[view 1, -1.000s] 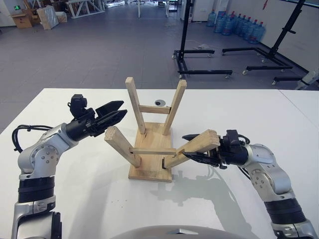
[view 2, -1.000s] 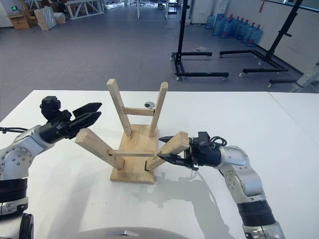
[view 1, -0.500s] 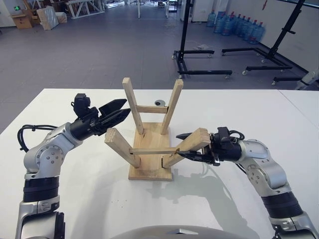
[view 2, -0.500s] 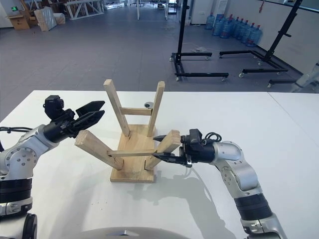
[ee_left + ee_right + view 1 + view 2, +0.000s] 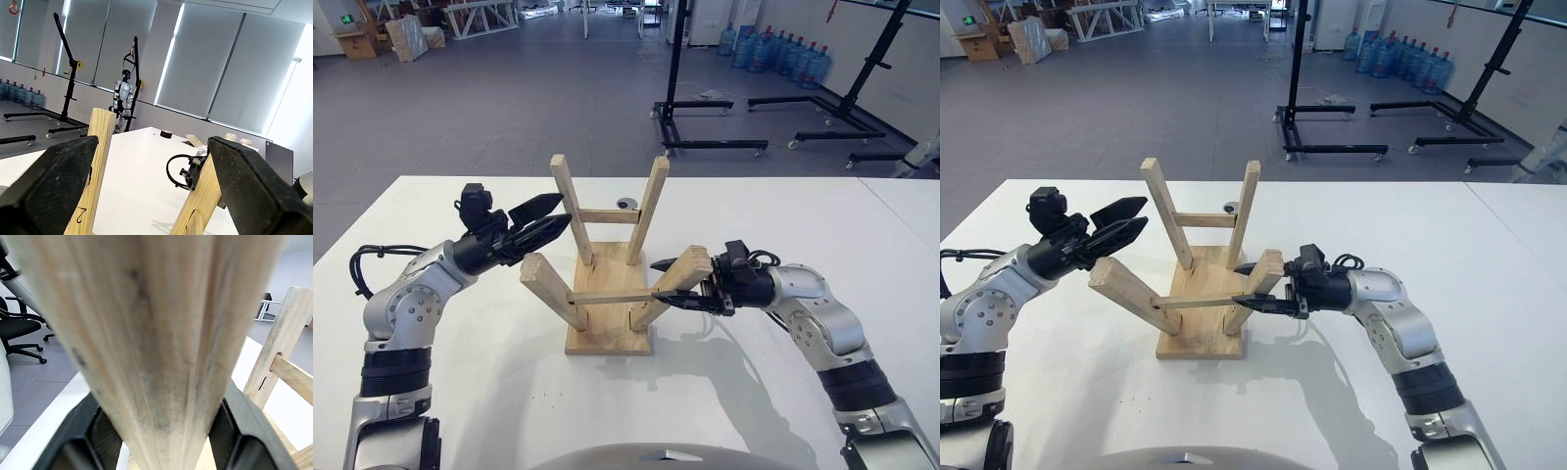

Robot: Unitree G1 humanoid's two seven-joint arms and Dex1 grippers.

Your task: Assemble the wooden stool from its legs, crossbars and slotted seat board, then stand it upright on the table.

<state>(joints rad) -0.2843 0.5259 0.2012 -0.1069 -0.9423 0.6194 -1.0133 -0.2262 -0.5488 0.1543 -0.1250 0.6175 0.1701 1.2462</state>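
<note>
Four legs point up from the seat board (image 5: 607,334), which lies flat on our white table (image 5: 460,392).
Our right gripper (image 5: 658,279) is clamped on the near right leg (image 5: 690,269), just below its upper end; that leg leans outward to the right. The near crossbar (image 5: 612,296) joins it to the near left leg (image 5: 551,289), which splays the other way. Behind them, the two far legs (image 5: 571,211) stand steeper, linked by the far crossbar (image 5: 612,215). Our left gripper (image 5: 565,210) hovers with fingers spread and nothing between them, just beside the far left leg and above the near left one.
</note>
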